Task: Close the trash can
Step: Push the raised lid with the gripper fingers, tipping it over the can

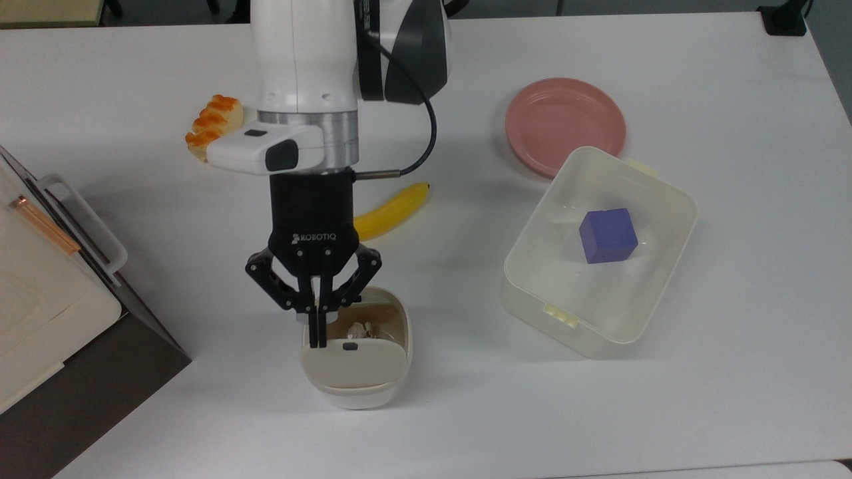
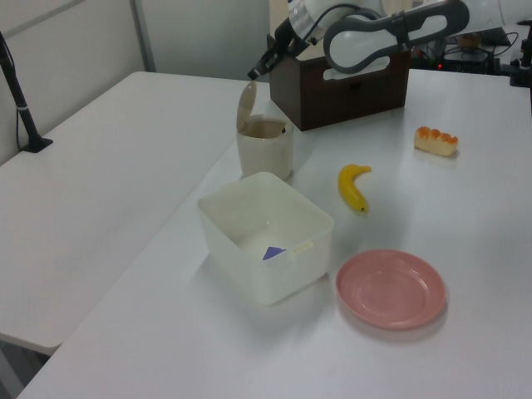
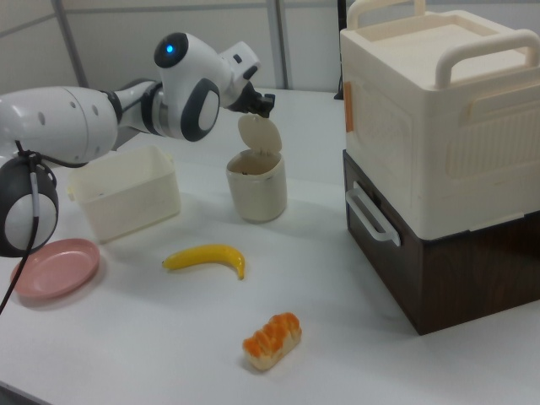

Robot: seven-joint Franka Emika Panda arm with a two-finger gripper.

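Top view: we see the gripper (image 1: 317,342) pointing down over the trash can (image 1: 356,386), its two black fingers pressed together with nothing between them. The fingertips sit over the open mouth on the top view's left side, just beside the upright lid (image 1: 353,364) with its small dark button. We cannot tell from above whether the tips touch the lid or the rim. The bin stands on the white table (image 1: 665,412), between the big white-and-brown appliance (image 1: 46,313) on the top view's left and the translucent tub (image 1: 665,266) holding a purple cube (image 1: 607,235) on the top view's right. A banana (image 1: 393,209) lies beyond the bin, partly behind the gripper body; a pink plate (image 1: 564,123) and an orange-topped pastry (image 1: 212,121) lie farther off.

Left view gives us what the top does not: the lid (image 2: 247,104) stands nearly upright, hinged open, and the gripper (image 2: 254,73) hangs above and just beside its top edge, with the bin (image 2: 266,151) below.

Right view confirms the lid (image 3: 258,135) raised above the bin body (image 3: 256,187), with the gripper (image 3: 267,105) near the lid's upper edge; contact cannot be judged. Small pale scraps inside the bin appear from above.
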